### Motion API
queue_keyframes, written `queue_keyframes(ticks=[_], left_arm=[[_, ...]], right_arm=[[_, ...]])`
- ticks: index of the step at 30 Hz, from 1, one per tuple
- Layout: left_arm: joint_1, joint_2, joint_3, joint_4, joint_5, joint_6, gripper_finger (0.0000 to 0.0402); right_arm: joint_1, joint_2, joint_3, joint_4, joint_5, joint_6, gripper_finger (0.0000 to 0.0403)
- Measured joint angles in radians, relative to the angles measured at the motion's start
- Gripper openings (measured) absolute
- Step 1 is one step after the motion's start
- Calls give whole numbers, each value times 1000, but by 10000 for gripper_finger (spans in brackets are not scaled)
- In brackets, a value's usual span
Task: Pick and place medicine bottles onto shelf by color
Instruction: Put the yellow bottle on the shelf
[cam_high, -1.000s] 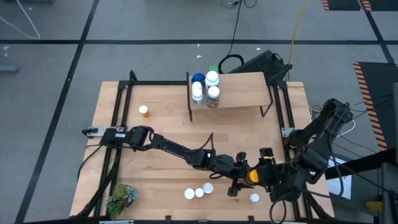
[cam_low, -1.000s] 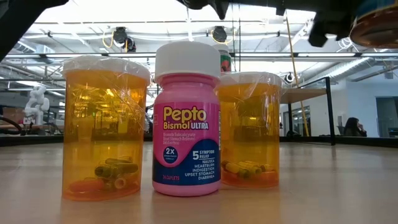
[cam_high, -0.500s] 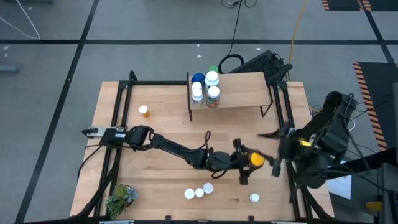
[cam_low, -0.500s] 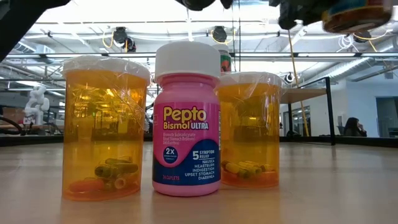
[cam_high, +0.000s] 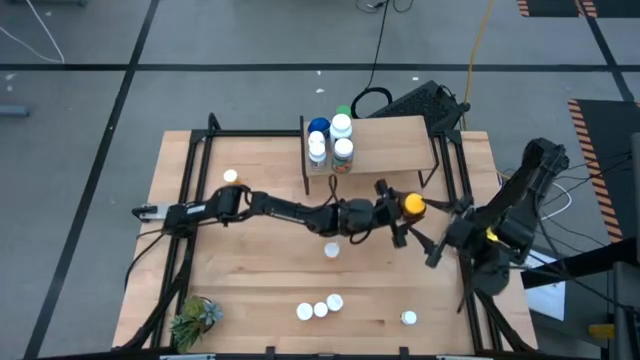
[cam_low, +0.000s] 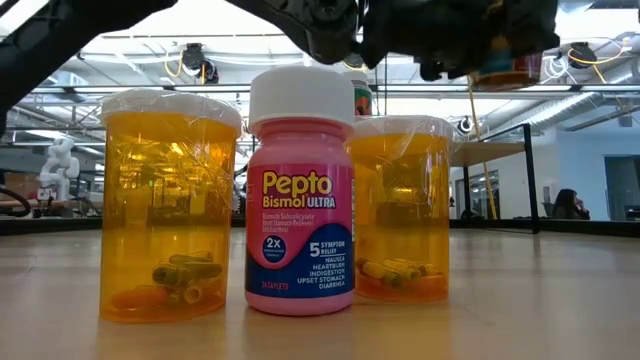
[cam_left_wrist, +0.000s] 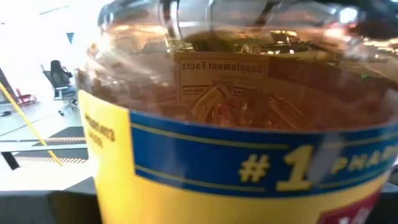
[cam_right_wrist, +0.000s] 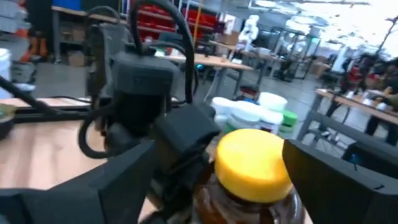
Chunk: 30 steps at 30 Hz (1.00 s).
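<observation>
Above the table's right half, just before the shelf (cam_high: 385, 145): amber jar (cam_high: 410, 205) with yellow lid, riding pinched between the fingers of the left gripper (cam_high: 398, 212), filling the left wrist view (cam_left_wrist: 249, 124). Clustering at the shelf's left end: several small bottles (cam_high: 330, 140). Lying loose on the tabletop (cam_high: 250, 270): more bottles (cam_high: 320, 308). Waiting just beside the jar, fingers spreading wide: right gripper (cam_high: 432, 235).

A light wooden worktop (cam_high: 260, 260) stands on a grey floor (cam_high: 90, 100) crossed by dark lines. Beyond it lies a wide hall with bright ceiling lights (cam_low: 195, 55), pale tables (cam_right_wrist: 217, 61), red shelving (cam_right_wrist: 161, 15) and a person seated far off (cam_low: 568, 205).
</observation>
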Motion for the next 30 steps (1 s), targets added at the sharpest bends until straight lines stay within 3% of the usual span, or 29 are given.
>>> queue_keyframes(ticks=[7,10,20,27,30], left_arm=[[27,-2,0,3,108,20,293],[34,-2,0,-3,111,36,293],[30,-3,1,5,121,46,294],[30,-3,1,-3,104,37,294],[30,-3,1,-4,104,26,294]], right_arm=[[-74,-160,-139,61,-12,-51,362],[-94,-235,-180,136,-79,-142,354],[-201,-355,-375,877,-342,-755,290],[-211,-367,-395,915,-346,-783,216],[-211,-367,-395,915,-345,-774,207]])
